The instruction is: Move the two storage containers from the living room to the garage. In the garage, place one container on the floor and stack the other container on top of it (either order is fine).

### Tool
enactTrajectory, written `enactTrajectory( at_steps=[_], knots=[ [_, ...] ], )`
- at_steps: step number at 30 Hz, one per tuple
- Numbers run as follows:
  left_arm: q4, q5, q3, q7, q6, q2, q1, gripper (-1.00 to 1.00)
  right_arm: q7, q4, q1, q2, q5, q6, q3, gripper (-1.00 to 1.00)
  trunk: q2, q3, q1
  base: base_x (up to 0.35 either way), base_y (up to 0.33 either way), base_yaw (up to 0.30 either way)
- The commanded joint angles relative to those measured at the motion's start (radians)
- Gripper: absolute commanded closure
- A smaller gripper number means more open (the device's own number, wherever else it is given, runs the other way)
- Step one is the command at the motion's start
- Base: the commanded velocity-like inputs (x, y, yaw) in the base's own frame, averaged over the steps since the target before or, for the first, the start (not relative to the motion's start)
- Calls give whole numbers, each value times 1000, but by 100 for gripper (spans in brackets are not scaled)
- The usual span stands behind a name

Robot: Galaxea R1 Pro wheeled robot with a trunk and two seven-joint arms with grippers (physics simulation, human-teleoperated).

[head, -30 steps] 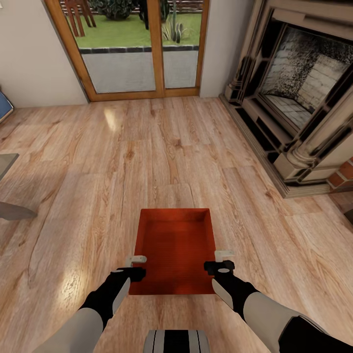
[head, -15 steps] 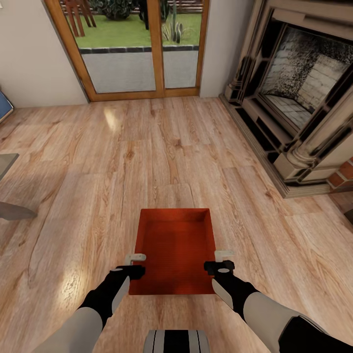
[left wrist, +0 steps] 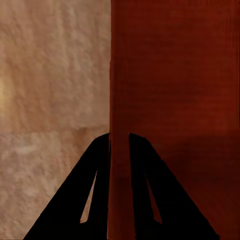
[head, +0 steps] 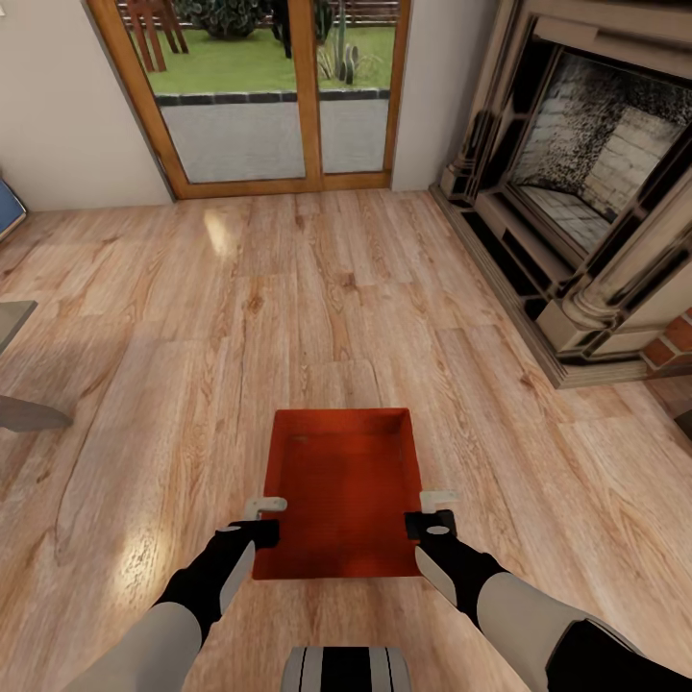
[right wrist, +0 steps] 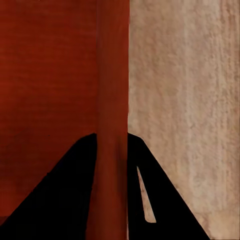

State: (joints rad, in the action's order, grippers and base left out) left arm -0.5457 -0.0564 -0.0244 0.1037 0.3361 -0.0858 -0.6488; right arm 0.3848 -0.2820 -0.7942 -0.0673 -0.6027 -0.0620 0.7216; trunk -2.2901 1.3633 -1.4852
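My left gripper and right gripper each clamp a long side wall of the orange-red storage container above the wood plank floor.

Matt orange-red container, glossy wood floor

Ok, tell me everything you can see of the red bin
The bin is an orange-red open rectangular tray with thin walls and a flat, faintly ribbed bottom, empty inside. It sits level over the wood floor, long axis pointing away from the robot. The left gripper straddles its left wall and the right gripper its right wall, near the close end; the wrist views show each wall between two fingers. Whether it rests on the floor is unclear.
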Motion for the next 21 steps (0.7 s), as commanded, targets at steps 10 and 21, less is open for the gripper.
enactTrajectory(
  at_steps=[10,21],
  knots=[
    [-6,18,0,10,7,-1,0,100,9,0,-1,4,-9,-5,5,100,0,1,0,0,0,0],
    [-5,18,0,10,6,-3,0,100,9,0,-1,6,-9,-5,5,100,0,1,0,0,0,0]
  ],
)
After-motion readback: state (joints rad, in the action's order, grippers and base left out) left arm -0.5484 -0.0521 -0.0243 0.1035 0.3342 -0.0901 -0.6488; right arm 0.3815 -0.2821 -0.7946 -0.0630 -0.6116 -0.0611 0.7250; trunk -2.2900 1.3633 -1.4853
